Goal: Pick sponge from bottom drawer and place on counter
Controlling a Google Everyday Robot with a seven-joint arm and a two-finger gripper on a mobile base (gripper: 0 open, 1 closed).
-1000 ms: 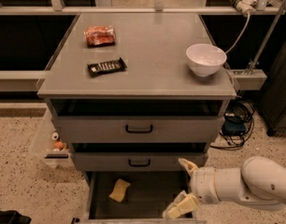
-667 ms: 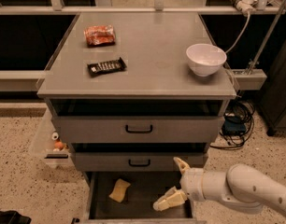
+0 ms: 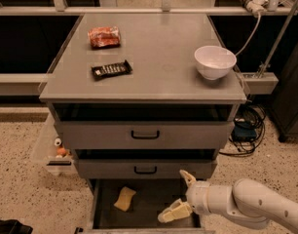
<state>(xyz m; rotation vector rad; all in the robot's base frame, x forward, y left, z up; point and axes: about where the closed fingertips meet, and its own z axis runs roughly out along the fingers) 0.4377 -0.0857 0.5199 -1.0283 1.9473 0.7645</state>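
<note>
The pale yellow sponge [image 3: 124,199] lies flat in the left part of the open bottom drawer [image 3: 105,216], on its dark floor. My gripper [image 3: 179,194] is over the right half of that drawer, a hand's width to the right of the sponge and not touching it. Its two cream fingers are spread wide, one pointing up near the middle drawer's front and one [image 3: 171,212] reaching down-left, with nothing between them. The white arm comes in from the lower right. The grey counter [image 3: 158,48] tops the cabinet.
On the counter sit a red-orange snack packet [image 3: 104,36], a black candy bar [image 3: 111,69] and a white bowl [image 3: 214,61]. The two upper drawers with black handles [image 3: 145,135] stand slightly pulled out. Cables [image 3: 246,126] lie on the floor at right, a clear bin [image 3: 52,147] at left.
My gripper and arm have shifted left across the bottom drawer, closer to the sponge. The sponge and the things on the counter have not moved.
</note>
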